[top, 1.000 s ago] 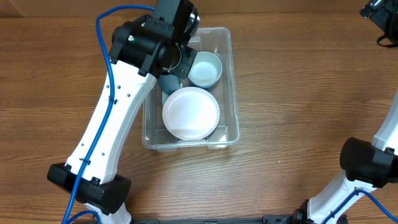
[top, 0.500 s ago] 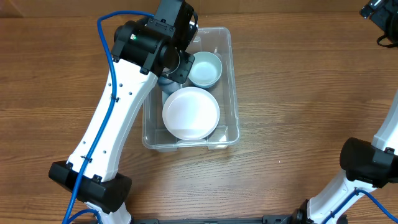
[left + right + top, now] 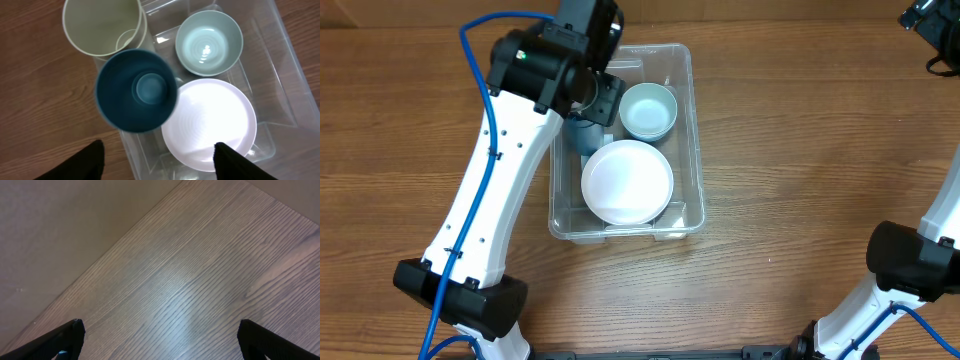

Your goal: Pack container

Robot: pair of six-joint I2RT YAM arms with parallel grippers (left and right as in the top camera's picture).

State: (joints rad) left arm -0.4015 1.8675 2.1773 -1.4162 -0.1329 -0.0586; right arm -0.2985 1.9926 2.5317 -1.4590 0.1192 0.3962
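The container sits right under the left gripper, jaws spread and empty, right gripper likewise. Looks like light, flexy, slick plastic, so grabbing the rim seems best

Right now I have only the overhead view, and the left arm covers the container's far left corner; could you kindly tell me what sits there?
Observer: A cream cup stands upright there, beside the dark blue cup; whether it is inside the container I cannot tell.
Operator: Thank you. Is the left pincer holding anything?
Observer: No, the left pincer is open and empty.
Operator: And the right pincer?
Observer: The right pincer is open too, over bare wooden table.
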